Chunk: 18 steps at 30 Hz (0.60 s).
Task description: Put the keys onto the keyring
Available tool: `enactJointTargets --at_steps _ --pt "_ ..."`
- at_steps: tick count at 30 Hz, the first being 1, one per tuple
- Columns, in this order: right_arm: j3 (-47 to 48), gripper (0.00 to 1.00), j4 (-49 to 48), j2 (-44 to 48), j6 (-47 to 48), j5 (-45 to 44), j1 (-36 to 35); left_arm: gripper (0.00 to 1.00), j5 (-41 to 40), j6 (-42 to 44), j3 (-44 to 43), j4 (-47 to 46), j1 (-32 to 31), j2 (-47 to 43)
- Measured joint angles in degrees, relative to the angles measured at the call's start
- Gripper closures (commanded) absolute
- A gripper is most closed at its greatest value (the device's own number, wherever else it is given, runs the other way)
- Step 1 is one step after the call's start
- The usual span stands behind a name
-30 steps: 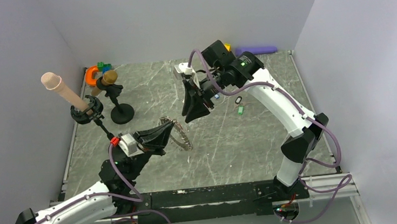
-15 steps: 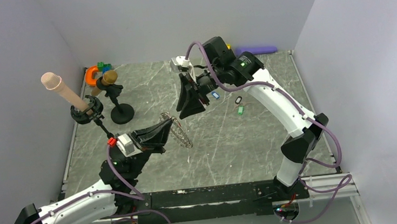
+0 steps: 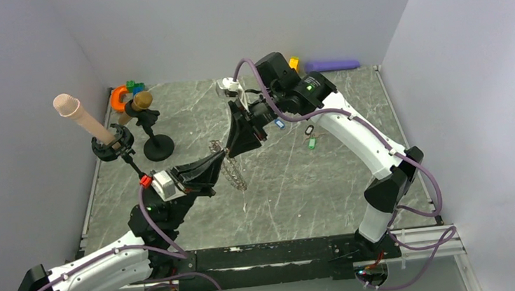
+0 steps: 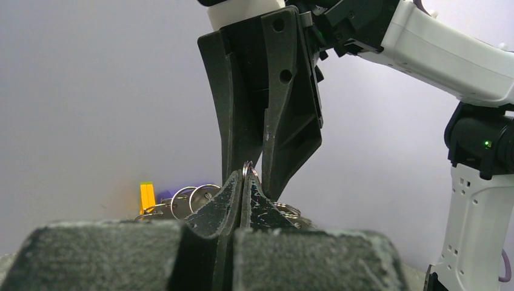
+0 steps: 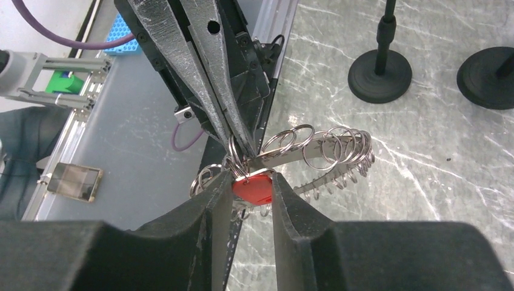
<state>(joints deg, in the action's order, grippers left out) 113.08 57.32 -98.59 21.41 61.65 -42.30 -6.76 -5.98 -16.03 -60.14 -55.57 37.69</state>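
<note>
One keyring (image 3: 233, 171) links left end effector (image 3: 222, 164), right end effector (image 3: 233, 152), mid-table (image 3: 300, 184).

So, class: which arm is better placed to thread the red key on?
Right: the right gripper pinches the red key at the keyring; the left gripper just clamps that ring.

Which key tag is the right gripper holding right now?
The red key, pinched in the right gripper at the keyring; the blue key and green key lie on the table.
</note>
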Motion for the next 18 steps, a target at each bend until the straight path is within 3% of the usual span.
enactJointTargets --at_steps 6,10,16,18 --pt "-0.3 0.86 0.1 0.0 0.0 -0.7 0.0 1.00 0.0 0.8 0.0 1.6 0.0 -0.7" --pt "-0.3 0.90 0.1 0.0 0.4 -1.2 0.0 1.00 -0.2 1.3 0.0 2.9 0.1 -1.6" --pt "-0.3 0.90 0.4 0.0 1.6 -1.6 0.0 1.00 0.0 1.9 0.0 4.8 0.0 -3.0" --pt "-0.3 0.82 0.6 0.0 2.0 -1.6 0.0 1.00 0.1 1.9 0.0 5.1 0.0 -3.3"
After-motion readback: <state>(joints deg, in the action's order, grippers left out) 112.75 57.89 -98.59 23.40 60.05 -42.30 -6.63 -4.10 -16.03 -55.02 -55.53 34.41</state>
